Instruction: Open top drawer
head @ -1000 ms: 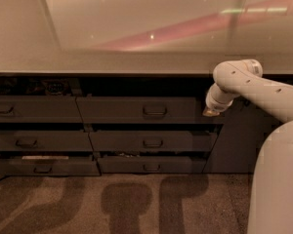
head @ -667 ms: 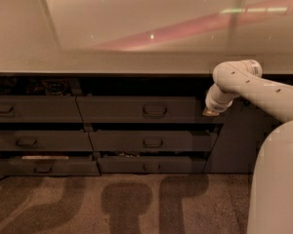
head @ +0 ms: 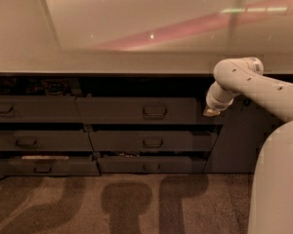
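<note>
Left drawer (head: 31, 109): narrower dark front under the bench's left end.
Top drawer (head: 112, 111): wide dark grey front just under the middle of the bench's front edge.
Handle (head: 155, 112): small loop, centred on that front.
Gripper (head: 211, 112): just beside the drawer's right end; open or closed cannot be told.
Arm (head: 263, 89): white, below the bench's right end.

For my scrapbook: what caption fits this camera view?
Gripper at right end of top drawer, away from its handle.
</note>
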Robot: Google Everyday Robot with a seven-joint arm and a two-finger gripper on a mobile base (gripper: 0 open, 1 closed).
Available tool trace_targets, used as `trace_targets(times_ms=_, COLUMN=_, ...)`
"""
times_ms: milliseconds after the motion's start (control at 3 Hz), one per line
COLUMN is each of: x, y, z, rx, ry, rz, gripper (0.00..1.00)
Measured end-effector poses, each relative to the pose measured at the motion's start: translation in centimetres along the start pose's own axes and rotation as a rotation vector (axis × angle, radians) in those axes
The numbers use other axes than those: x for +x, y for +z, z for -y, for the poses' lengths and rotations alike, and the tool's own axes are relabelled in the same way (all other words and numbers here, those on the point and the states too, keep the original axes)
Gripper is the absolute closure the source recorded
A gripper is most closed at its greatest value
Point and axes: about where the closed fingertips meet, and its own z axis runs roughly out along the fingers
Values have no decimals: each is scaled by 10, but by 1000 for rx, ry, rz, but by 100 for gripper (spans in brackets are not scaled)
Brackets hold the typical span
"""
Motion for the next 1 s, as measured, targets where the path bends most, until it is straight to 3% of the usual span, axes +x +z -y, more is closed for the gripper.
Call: trace_targets(times_ms=1000, x=1, y=-1, z=-13, rx=9, ry=-18, rz=-11, gripper=100)
